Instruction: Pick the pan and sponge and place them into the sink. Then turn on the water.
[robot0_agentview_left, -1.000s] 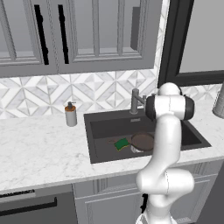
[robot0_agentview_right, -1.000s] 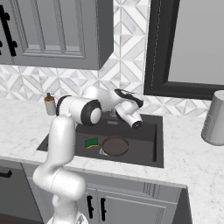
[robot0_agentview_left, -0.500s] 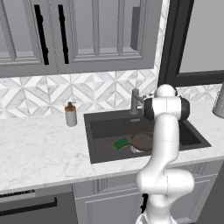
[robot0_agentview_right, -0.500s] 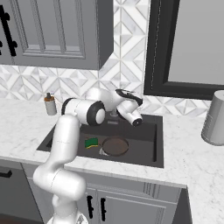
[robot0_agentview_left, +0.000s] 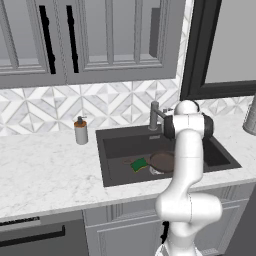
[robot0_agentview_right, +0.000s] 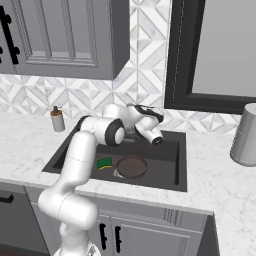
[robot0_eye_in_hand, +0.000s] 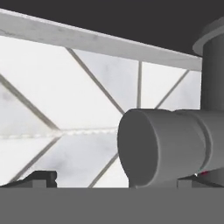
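Hand view: grey metal faucet lever (robot0_eye_in_hand: 162, 146) just ahead of spread tool (robot0_eye_in_hand: 118, 183). Round dark brown pan (robot0_agentview_right: 131, 166) and green sponge (robot0_agentview_right: 104, 163) below, in dark sink (robot0_agentview_right: 172, 170). Risk, probably: fingers slipping past lever.

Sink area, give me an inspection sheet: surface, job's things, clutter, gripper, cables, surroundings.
Surface: white marble counter around a dark sink.
Job's things: pan and sponge lie side by side in the sink; no stream seen at the faucet.
Clutter: soap dispenser left of the sink; grey canister on the counter to the right.
Gripper: gripper up at the faucet, above the basin, jaws open, holding nothing; the hand view shows a grey faucet part close ahead.
Cables: nothing seen.
Surroundings: grey cabinets above, patterned tile backsplash, dark-framed window.
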